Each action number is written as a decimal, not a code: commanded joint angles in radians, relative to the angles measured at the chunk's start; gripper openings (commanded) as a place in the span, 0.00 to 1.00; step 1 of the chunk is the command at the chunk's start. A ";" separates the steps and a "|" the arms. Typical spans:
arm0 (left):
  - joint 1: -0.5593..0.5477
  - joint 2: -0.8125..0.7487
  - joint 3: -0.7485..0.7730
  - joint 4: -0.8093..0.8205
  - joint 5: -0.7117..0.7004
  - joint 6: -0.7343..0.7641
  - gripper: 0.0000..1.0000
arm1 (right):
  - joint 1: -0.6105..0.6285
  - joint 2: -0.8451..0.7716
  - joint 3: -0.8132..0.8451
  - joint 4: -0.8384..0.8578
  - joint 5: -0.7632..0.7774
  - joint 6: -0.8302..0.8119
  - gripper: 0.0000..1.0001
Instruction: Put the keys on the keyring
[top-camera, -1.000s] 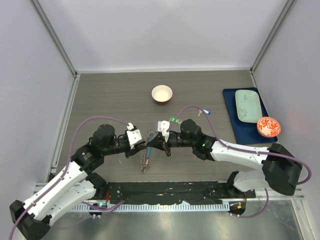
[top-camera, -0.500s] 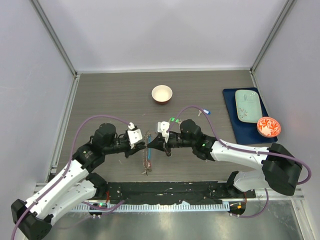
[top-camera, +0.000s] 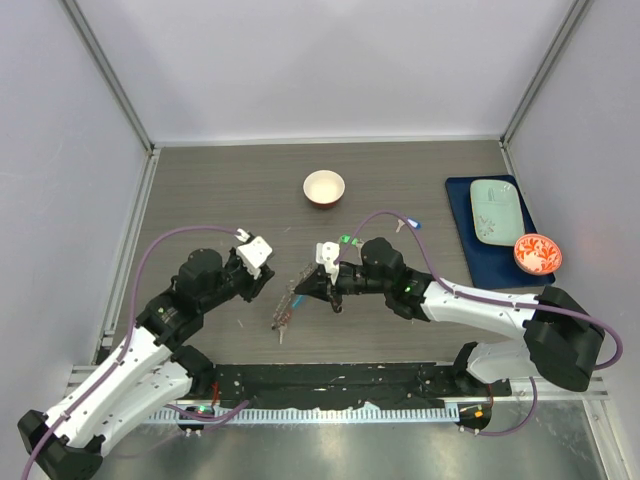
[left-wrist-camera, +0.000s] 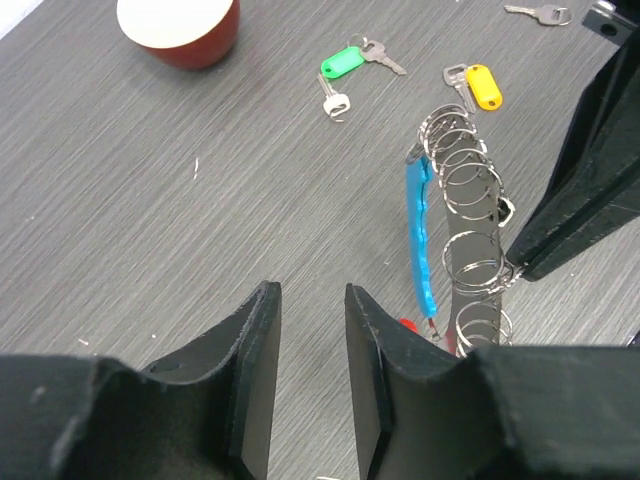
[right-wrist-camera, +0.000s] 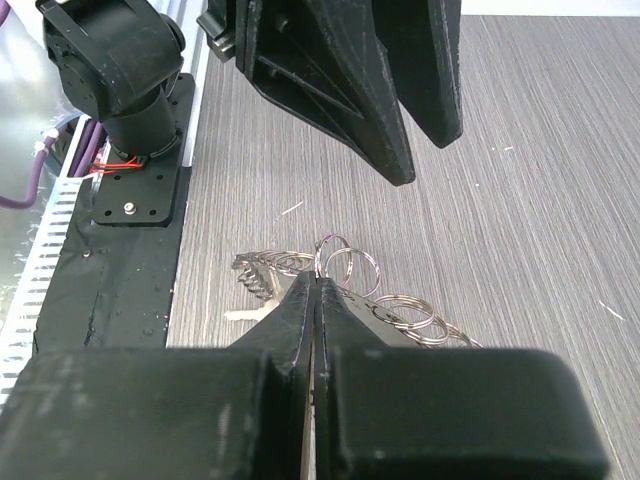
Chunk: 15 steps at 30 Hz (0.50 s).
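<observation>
The keyring (left-wrist-camera: 465, 205) is a chain of silvery wire loops with a curved blue tag (left-wrist-camera: 418, 230). It hangs from my right gripper above the table, also in the top view (top-camera: 286, 308). My right gripper (top-camera: 302, 291) is shut on one loop of it (right-wrist-camera: 345, 265), with the jaws pressed together in the right wrist view (right-wrist-camera: 315, 290). My left gripper (left-wrist-camera: 310, 335) is open and empty, just left of the keyring and apart from it (top-camera: 265, 278). A green-tagged key (left-wrist-camera: 345, 62), a yellow-tagged key (left-wrist-camera: 483, 86) and a plain key (left-wrist-camera: 335, 101) lie loose beyond the keyring.
A small white bowl (top-camera: 324, 187) stands at the back centre. A blue mat (top-camera: 462, 215) at the right holds a pale green plate (top-camera: 495, 210) and a red patterned bowl (top-camera: 537, 253). Another loose key (left-wrist-camera: 540, 13) lies far right. A blue-tagged key (top-camera: 413, 224) lies beside the right arm.
My left gripper has let go of the keyring, pulled back to the left and opened. The keyring's lower end has swung slightly left. My right gripper still holds it.
</observation>
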 joint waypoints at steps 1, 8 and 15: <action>0.004 -0.017 0.019 0.051 0.051 -0.023 0.36 | 0.003 -0.023 0.019 0.074 -0.007 -0.004 0.01; 0.002 -0.106 0.011 -0.010 0.266 0.023 0.27 | -0.002 -0.021 0.022 0.070 0.013 0.000 0.01; 0.002 -0.027 0.033 -0.061 0.404 -0.030 0.22 | -0.004 -0.024 0.020 0.073 0.021 0.003 0.01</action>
